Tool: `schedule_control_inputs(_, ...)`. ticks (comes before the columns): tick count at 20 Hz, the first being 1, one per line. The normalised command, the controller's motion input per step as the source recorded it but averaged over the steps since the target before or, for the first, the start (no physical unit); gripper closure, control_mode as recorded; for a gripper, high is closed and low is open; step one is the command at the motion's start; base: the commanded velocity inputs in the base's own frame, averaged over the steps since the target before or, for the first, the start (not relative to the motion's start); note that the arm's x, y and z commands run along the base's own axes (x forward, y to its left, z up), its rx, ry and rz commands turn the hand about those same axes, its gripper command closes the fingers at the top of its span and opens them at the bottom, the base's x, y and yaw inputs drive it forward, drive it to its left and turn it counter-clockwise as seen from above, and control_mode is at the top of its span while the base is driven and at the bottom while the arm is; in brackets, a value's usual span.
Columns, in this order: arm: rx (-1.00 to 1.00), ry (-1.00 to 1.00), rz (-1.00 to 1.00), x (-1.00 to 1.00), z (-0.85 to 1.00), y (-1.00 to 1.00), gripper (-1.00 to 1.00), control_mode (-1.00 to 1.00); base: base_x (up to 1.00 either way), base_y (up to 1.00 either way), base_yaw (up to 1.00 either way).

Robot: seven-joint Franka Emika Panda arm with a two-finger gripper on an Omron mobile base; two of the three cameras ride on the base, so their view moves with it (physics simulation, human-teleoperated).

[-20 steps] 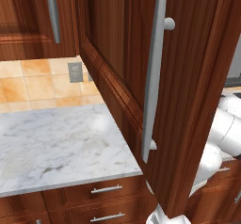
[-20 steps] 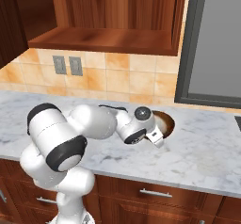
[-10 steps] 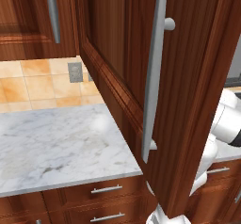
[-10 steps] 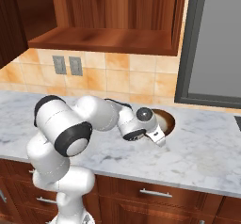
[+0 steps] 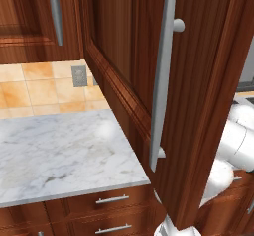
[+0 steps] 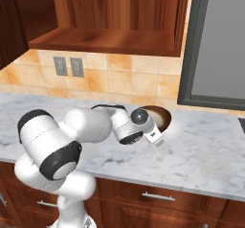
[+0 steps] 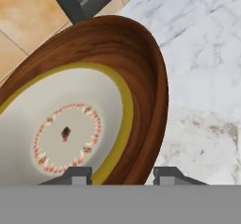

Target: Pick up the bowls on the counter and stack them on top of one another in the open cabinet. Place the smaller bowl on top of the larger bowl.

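Note:
A brown wooden bowl [image 6: 161, 117] with a white, yellow-ringed inside [image 7: 70, 124] is held in my gripper just above the white marble counter [image 6: 201, 155] near the tiled back wall. My gripper [image 6: 154, 137] is at its near rim. In the hand view the gripper [image 7: 123, 175] straddles that rim, one fingertip [image 7: 77, 175] inside the bowl and the other outside. The open cabinet [image 6: 105, 39] hangs above and left of the bowl, its lower shelf bare. Its door [image 5: 198, 106] with the long silver handle [image 5: 161, 81] swings out toward me.
A dark grey-framed panel [image 6: 215, 45] rises from the counter right of the bowl. Two wall outlets [image 6: 67, 66] sit in the orange tiles under the cabinet. Drawers with short handles [image 6: 158, 196] run below the counter edge. The open door partly hides the arm in the left base view.
The arm's elbow and shoulder links have swung and settled lower over the counter. The hand has stayed at the bowl's near rim. The bowl has moved up and to the left with the hand.

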Motion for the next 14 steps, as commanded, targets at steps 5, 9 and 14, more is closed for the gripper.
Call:
schedule_control_inputs(5,-0.03,0.06,0.03,-0.19,0.85,0.63,1.00,-1.00,0.00,0.00,0.00)
schedule_control_inputs(9,-0.07,0.21,0.10,-0.43,0.67,0.64,1.00,-1.00,0.00,0.00,0.00)
schedule_control_inputs(14,-0.06,0.23,0.14,-0.40,0.86,0.54,1.00,-1.00,0.00,0.00,0.00)
